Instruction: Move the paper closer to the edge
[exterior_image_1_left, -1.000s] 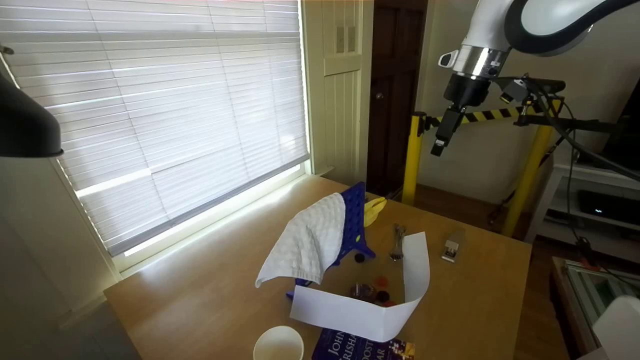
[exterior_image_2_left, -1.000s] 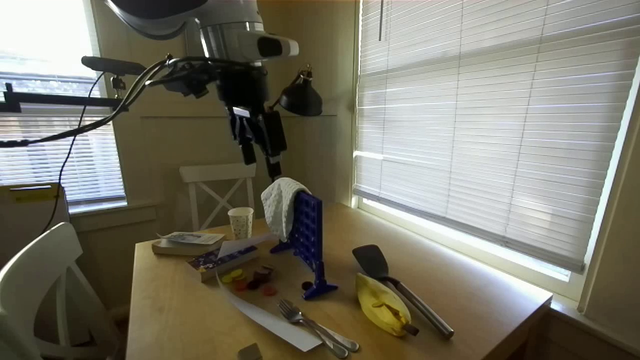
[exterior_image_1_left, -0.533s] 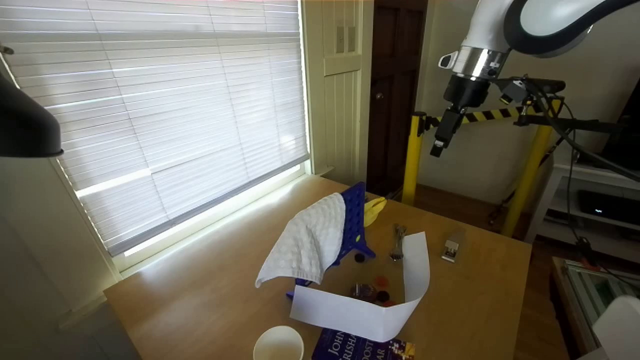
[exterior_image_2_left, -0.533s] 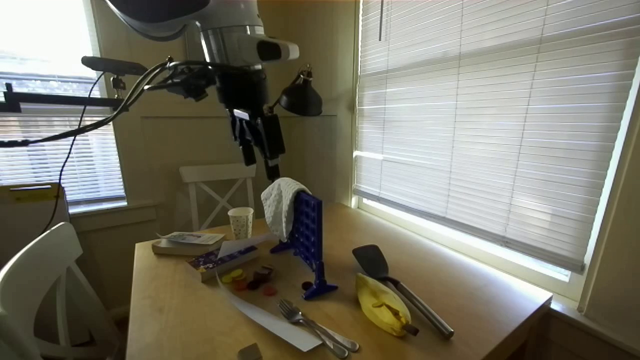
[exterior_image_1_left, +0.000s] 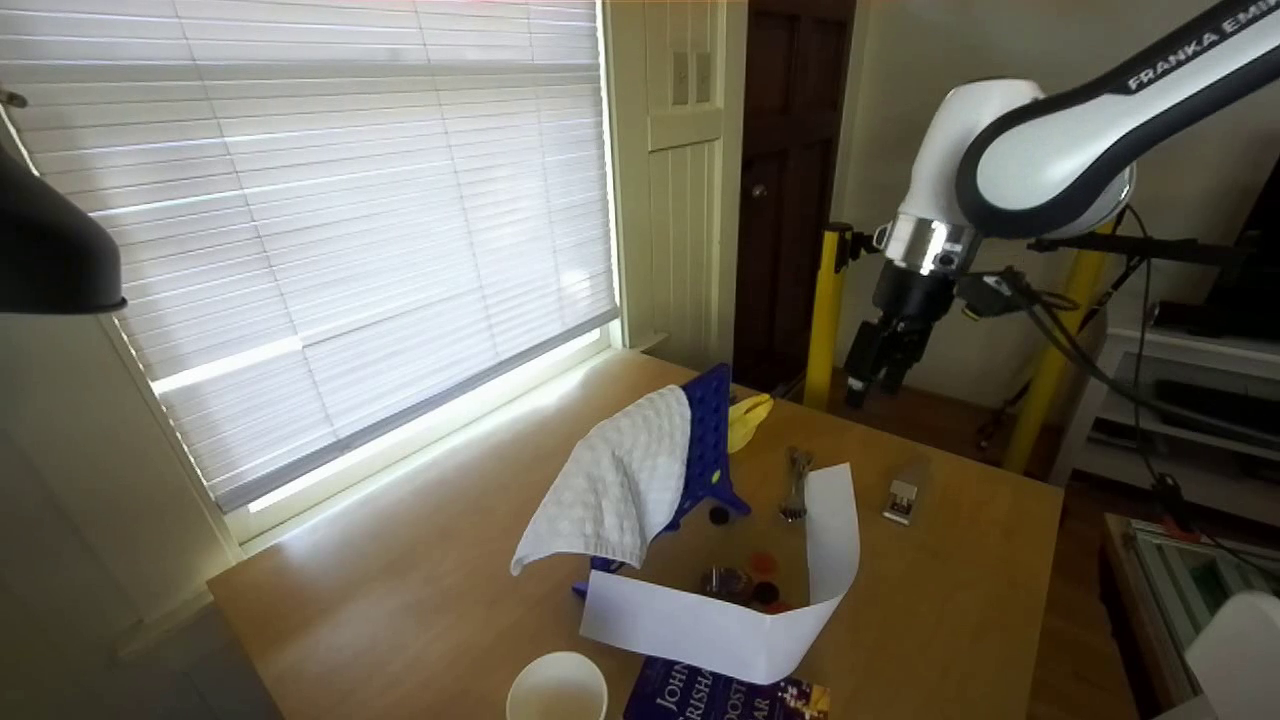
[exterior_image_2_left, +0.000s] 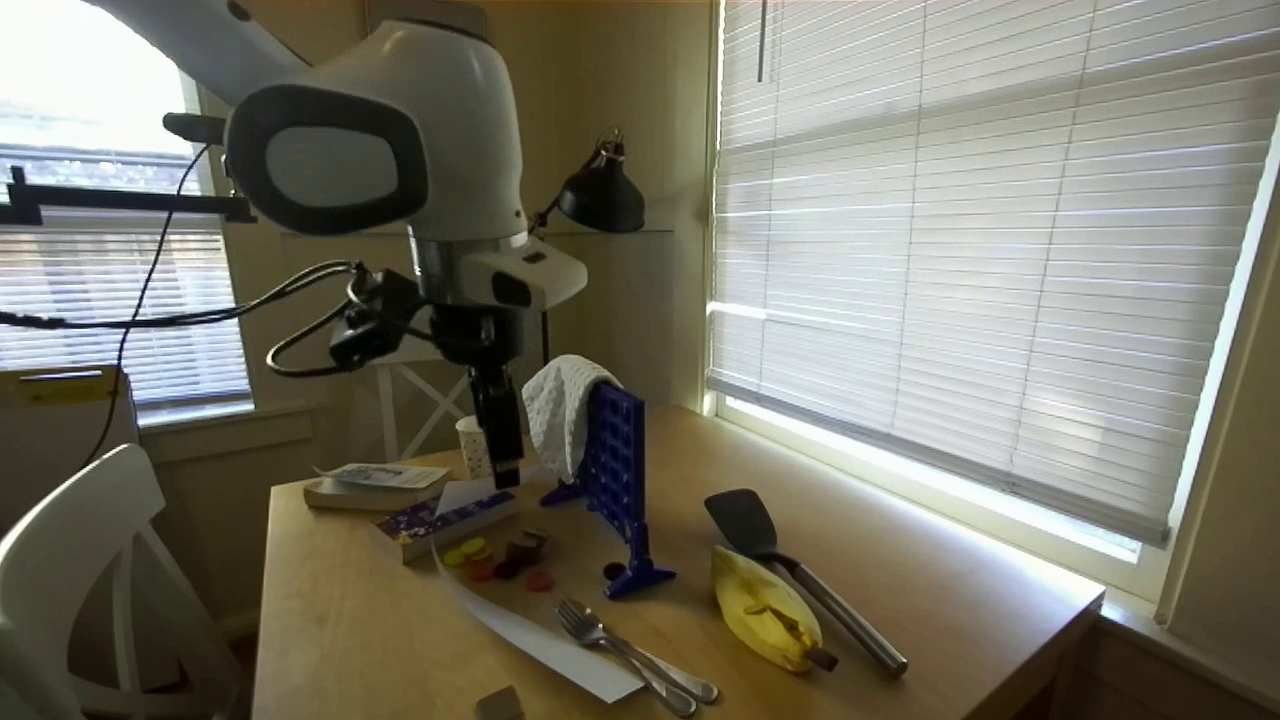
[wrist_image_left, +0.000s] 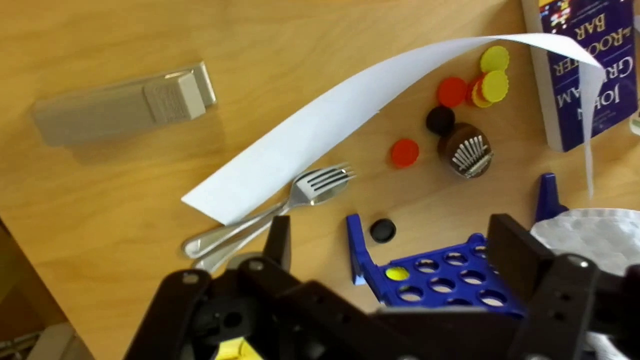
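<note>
- Gripper (wrist_image_left: 390, 231) is dropping and turning above the table (wrist_image_left: 125, 200); its jaws are standing spread, holding nothing.
- Paper (wrist_image_left: 320, 127) is lying unmoved, curving from beside the fork (wrist_image_left: 306, 191) to over the book (wrist_image_left: 565, 90).
- Approach is probably starting; grasp and shift are still pending.

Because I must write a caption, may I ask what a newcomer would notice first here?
Probably the curved white paper strip, overlapping the John Grisham book in the wrist view. Next, perhaps, the blue Connect Four grid, standing on the table with a white cloth draped over it. The open pincer hangs above the table.
</note>
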